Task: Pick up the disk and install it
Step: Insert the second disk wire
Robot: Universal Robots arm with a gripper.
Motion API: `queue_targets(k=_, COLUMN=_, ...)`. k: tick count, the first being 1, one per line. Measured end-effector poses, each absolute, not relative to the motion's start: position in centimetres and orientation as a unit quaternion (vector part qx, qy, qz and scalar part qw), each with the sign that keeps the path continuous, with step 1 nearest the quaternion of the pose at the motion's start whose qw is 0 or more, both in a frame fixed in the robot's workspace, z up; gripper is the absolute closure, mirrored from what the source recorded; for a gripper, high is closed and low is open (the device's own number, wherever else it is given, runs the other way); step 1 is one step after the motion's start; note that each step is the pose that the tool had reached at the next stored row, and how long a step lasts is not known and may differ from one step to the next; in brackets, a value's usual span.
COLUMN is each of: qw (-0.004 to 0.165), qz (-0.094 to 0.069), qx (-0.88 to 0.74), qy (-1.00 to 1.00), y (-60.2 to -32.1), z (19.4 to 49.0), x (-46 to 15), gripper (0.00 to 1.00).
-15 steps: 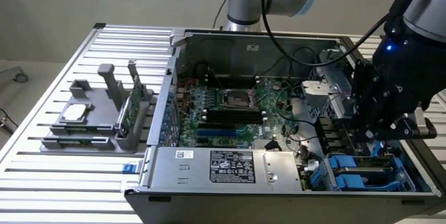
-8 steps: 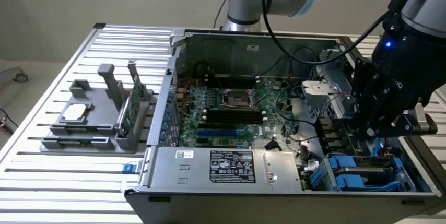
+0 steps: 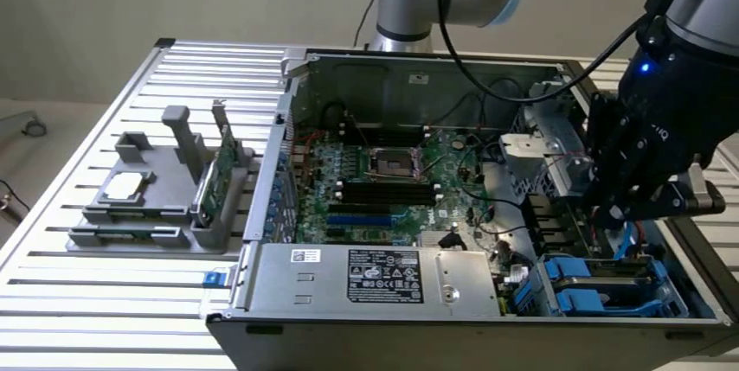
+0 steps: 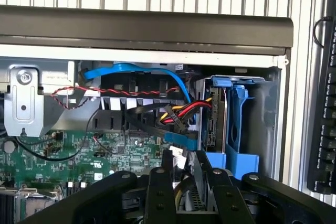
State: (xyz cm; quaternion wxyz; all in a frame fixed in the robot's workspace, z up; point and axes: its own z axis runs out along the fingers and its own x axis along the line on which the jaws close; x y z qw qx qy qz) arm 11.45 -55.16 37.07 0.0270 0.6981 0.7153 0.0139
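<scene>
**Tight access at the drive bay corner of the open case**

The open computer case (image 3: pixel 462 64) is crowded along the side at the exterior view's right. The bay corner is occupied by blue plastic rails (image 3: pixel 600 289), seen upright in the wrist view with the disk (image 4: pixel 212 116) set between them. The approach is crossed by a blue cable (image 4: pixel 131 71), a red-yellow-black wire bundle (image 4: pixel 181 111) and a twisted red-black wire (image 4: pixel 115 92). The gripper (image 3: pixel 641 207) is hung just above this corner. More open room is left over the motherboard (image 3: pixel 382 181).
</scene>
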Motion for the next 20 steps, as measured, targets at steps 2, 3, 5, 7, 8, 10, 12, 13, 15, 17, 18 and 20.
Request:
queue_targets(k=2, qw=0.028, qz=0.013, qx=0.698, qy=0.715, y=-55.14, z=37.08, x=11.60, gripper=0.69)
queue_targets(k=3, qw=0.028, qz=0.013, qx=0.698, qy=0.715, y=-55.13, z=37.08, x=11.67, gripper=0.69)
queue_targets(k=5, qw=0.028, qz=0.013, qx=0.698, qy=0.715, y=-55.11, z=37.08, x=11.81, gripper=0.69)
queue_targets(k=7, qw=0.029, qz=0.012, qx=0.698, qy=0.715, y=-55.10, z=37.09, x=11.92, gripper=0.69)
queue_targets(k=8, qw=0.029, qz=0.012, qx=0.698, qy=0.715, y=-55.10, z=37.09, x=11.97, gripper=0.69)
queue_targets(k=10, qw=0.029, qz=0.011, qx=0.698, qy=0.715, y=-55.10, z=37.08, x=12.03, gripper=0.69)
queue_targets(k=12, qw=0.030, qz=0.011, qx=0.698, qy=0.715, y=-55.10, z=37.07, x=12.06, gripper=0.69)
queue_targets(k=13, qw=0.030, qz=0.011, qx=0.698, qy=0.715, y=-55.10, z=37.07, x=12.08, gripper=0.71)
queue_targets(k=15, qw=0.030, qz=0.010, qx=0.698, qy=0.715, y=-55.10, z=37.07, x=12.09, gripper=0.78)
queue_targets(k=17, qw=0.031, qz=0.009, qx=0.698, qy=0.715, y=-55.10, z=37.07, x=12.10, gripper=0.84)
queue_targets(k=18, qw=0.032, qz=0.009, qx=0.698, qy=0.715, y=-55.10, z=37.07, x=12.10, gripper=0.84)
queue_targets(k=20, qw=0.032, qz=0.009, qx=0.698, qy=0.715, y=-55.10, z=37.08, x=12.10, gripper=0.84)
